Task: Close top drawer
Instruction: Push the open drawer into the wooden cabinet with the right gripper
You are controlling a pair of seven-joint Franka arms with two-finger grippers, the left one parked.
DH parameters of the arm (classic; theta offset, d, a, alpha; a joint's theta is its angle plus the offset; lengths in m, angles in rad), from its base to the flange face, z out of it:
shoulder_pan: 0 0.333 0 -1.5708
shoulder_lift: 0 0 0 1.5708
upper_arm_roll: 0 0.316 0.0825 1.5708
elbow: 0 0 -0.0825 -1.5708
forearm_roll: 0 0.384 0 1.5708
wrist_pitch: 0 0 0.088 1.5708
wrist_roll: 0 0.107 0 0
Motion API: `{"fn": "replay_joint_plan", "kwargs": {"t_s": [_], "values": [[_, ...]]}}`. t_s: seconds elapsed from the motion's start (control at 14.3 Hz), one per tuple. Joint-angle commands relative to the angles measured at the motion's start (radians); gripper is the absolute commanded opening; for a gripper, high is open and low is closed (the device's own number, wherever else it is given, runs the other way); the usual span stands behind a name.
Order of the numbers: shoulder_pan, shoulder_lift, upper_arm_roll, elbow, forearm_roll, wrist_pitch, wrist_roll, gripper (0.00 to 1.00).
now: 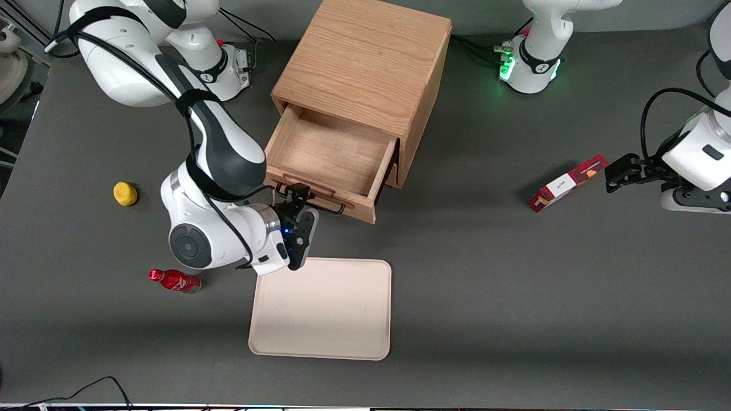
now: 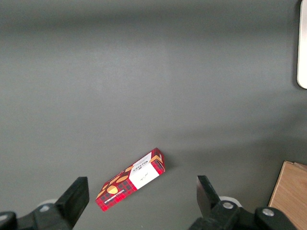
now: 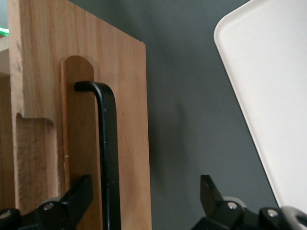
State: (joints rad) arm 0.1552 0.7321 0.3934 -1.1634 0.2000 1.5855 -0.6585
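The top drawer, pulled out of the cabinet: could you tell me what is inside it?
Nothing shows in the top drawer, only bare wood. Its innermost part is covered by the cabinet. The open gripper is at its black handle.

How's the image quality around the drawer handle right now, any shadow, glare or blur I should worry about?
Front view: even light, soft shadows, no glare; the top drawer is sharp and open, the gripper at its black handle. Right wrist view: the handle is crisp between the open fingers; the beige tray looks bright, nearly washed out. Left wrist view: evenly lit, with the red box, a wooden corner and the tray's edge.
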Motion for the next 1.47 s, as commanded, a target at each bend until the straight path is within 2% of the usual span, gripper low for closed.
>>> {"fn": "replay_joint_plan", "kwargs": {"t_s": [0.0,0.56,0.98,1.19,1.4], "values": [[-0.003,-0.094,0.01,-0.125,0.024,0.024,0.023,1.0],[-0.019,-0.217,0.061,-0.352,0.055,0.162,0.023,1.0],[-0.02,-0.247,0.153,-0.4,0.055,0.194,0.143,1.0],[-0.019,-0.295,0.154,-0.461,0.056,0.208,0.152,1.0],[-0.026,-0.355,0.165,-0.539,0.09,0.22,0.151,1.0]]}}
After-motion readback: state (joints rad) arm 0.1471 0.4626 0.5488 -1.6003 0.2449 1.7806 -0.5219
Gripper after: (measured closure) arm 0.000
